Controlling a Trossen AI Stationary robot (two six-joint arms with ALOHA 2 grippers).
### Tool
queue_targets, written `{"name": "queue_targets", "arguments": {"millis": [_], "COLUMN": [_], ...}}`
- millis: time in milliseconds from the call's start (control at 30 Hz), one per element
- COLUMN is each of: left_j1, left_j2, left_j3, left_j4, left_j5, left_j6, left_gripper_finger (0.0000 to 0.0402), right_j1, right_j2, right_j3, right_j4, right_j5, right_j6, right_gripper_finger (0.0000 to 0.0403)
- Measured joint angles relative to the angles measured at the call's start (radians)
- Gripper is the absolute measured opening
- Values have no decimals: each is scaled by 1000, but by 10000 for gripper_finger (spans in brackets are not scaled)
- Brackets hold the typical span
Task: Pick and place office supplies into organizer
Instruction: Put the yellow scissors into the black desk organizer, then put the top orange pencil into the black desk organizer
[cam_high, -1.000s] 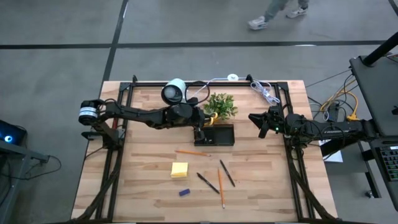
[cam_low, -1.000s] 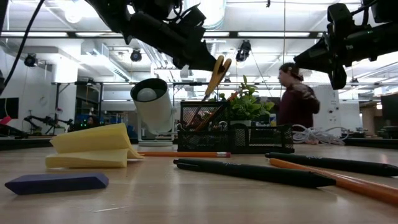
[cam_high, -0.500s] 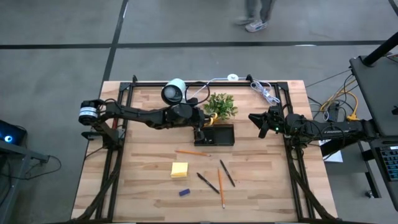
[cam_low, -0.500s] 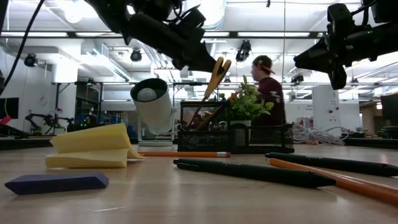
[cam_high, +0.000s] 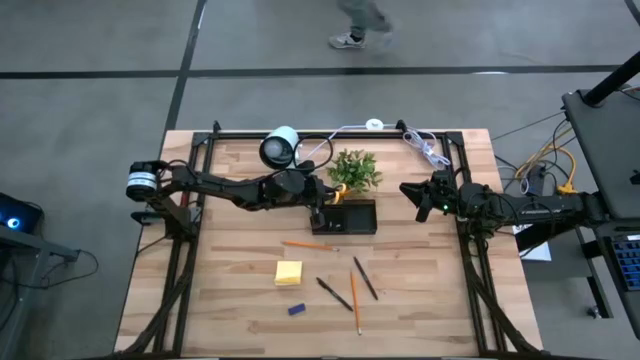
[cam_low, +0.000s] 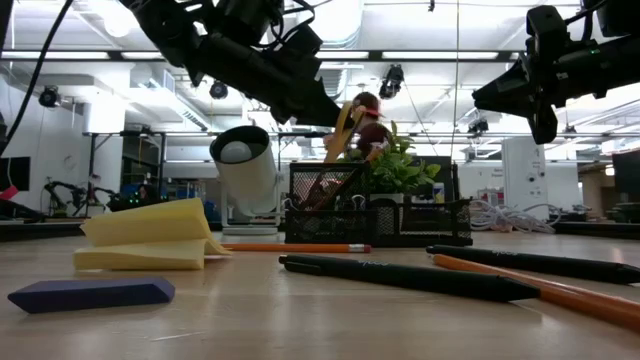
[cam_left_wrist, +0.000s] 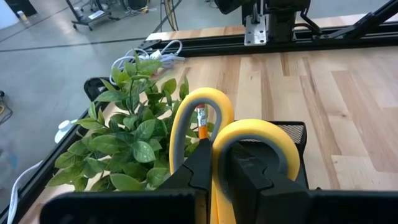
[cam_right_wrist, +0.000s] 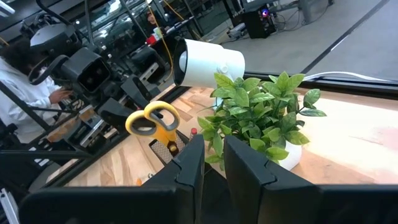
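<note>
Nearest the front edge of the table lies the small blue block (cam_high: 296, 309), light and rigid, easy to pinch across its short sides. Just beyond it the dark pens (cam_high: 335, 294) and the orange pencil (cam_high: 355, 302) lie flat and loose; these are thin, stiff and apt to roll, so a pinch across the shaft near the middle looks safest. To their left the yellow sticky-note pad (cam_high: 289, 272) has its top sheets curling up in the low view, so it is likely soft at the edges and best taken across the whole stack. Farther back stands the black organizer (cam_high: 358, 217), with the yellow-handled scissors (cam_low: 347, 117) above its left end, blades down into it. The left gripper (cam_high: 322, 214) is closed narrow on the scissors just below the handle loops. The right gripper (cam_high: 415, 195) waits far right, nearly closed on nothing.
</note>
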Motion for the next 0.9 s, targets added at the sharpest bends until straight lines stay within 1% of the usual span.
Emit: {"name": "queue_targets", "arguments": {"millis": [333, 400, 533, 600, 900], "left_j1": [0, 1, 1, 1, 1], "left_j2": [0, 0, 0, 0, 0], "left_j3": [-2, -2, -2, -2, -2], "left_j4": [1, 1, 1, 1, 1], "left_j5": [0, -1, -4, -4, -3], "left_j6": [0, 1, 1, 1, 1], "left_gripper_finger": [13, 27, 70, 82, 91], "right_j1": [0, 0, 0, 0, 0], "right_j2": [0, 0, 0, 0, 0], "right_j3": [0, 0, 0, 0, 0], "right_j4": [0, 0, 0, 0, 0], "right_j5": [0, 0, 0, 0, 0], "right_j6": [0, 0, 0, 0, 0], "right_gripper_finger": [52, 52, 52, 52, 52]}}
